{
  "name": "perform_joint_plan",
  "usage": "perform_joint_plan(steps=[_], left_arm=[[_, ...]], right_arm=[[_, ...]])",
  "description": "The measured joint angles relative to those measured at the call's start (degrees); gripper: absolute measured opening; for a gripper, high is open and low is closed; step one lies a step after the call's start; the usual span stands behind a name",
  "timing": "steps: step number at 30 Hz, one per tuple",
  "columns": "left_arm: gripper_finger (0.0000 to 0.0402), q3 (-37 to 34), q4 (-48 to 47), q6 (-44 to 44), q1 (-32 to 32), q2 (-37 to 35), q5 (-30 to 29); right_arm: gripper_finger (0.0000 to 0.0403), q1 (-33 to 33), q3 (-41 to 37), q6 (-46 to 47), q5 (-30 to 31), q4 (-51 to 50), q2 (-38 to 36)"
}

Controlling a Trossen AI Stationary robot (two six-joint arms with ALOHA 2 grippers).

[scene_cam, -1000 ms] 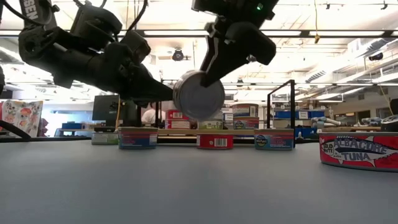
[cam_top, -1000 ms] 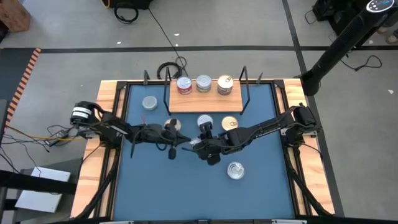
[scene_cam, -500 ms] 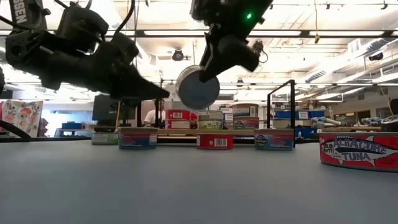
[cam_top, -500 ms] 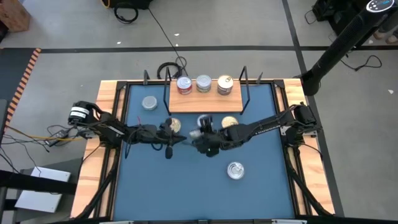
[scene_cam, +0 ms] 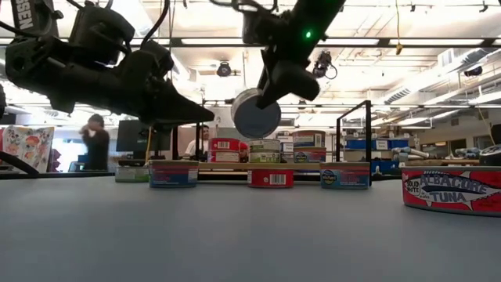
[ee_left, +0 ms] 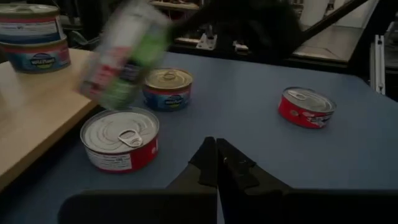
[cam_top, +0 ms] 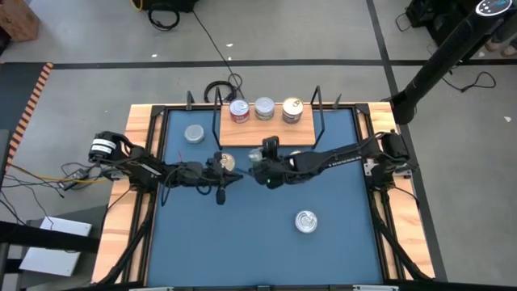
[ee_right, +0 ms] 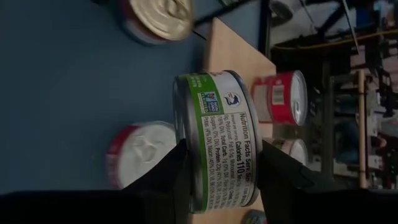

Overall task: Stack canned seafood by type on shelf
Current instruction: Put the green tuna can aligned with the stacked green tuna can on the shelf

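Observation:
My right gripper (cam_top: 260,164) holds a green-labelled tin (ee_right: 217,137) in the air above the table's middle, just in front of the shelf (cam_top: 266,129). Three stacks of tins (cam_top: 264,108) stand on the shelf's board. Loose tins rest flat on the blue mat: a red-sided one (ee_left: 121,138), a gold-topped one (ee_left: 166,87), one at the far left (cam_top: 194,133) and one nearer the front (cam_top: 305,221). My left gripper (cam_top: 235,175) is shut and holds nothing. It hovers level just left of the held tin. My right gripper pinches the green-labelled tin between its two fingers (ee_right: 177,168), one on each flat round face (scene_cam: 256,116). The fingers slant down from the table's right side. The tin is lifted clear of the mat and stands on edge, its label side (ee_right: 227,143) toward the wrist.
Black wire uprights (cam_top: 317,113) stand at the shelf's two ends. A wooden rim (cam_top: 137,162) runs around the mat. A large tuna tin (scene_cam: 452,190) stands near the front right. A person (scene_cam: 95,142) stands in the room beyond the table.
My right gripper has carried the tin toward the table's far edge and the shelf, turning a little. The tin has stayed lifted and on edge.

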Motion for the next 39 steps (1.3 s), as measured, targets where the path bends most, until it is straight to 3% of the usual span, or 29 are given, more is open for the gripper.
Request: perform_joint_plan(steps=[5,16,24,33,39], left_arm=[[0.0,0.0,-0.4,0.7,0.0,0.0,0.0],[0.0,0.0,-0.4,1.1,0.0,0.0,-0.1],[0.0,0.1,-0.4,1.1,0.0,0.0,-0.1],[0.0,0.1,-0.4,1.1,0.0,0.0,0.9],[0.0,0.1,-0.9,1.1,0.0,0.0,0.9]], right_arm=[[0.0143,-4.3,-4.0,-4.6,0.0,5.9,0.0],[0.0143,-12.2,-16.6,-18.9,0.1,31.5,0.1],[0.0143,-15.9,-19.9,-18.2,-3.4,35.6,-0.1],[0.0266,-16.9,-21.2,-16.7,-5.0,37.7,0.1],[0.0288,-16.8,-21.2,-15.5,-4.4,37.1,0.1]])
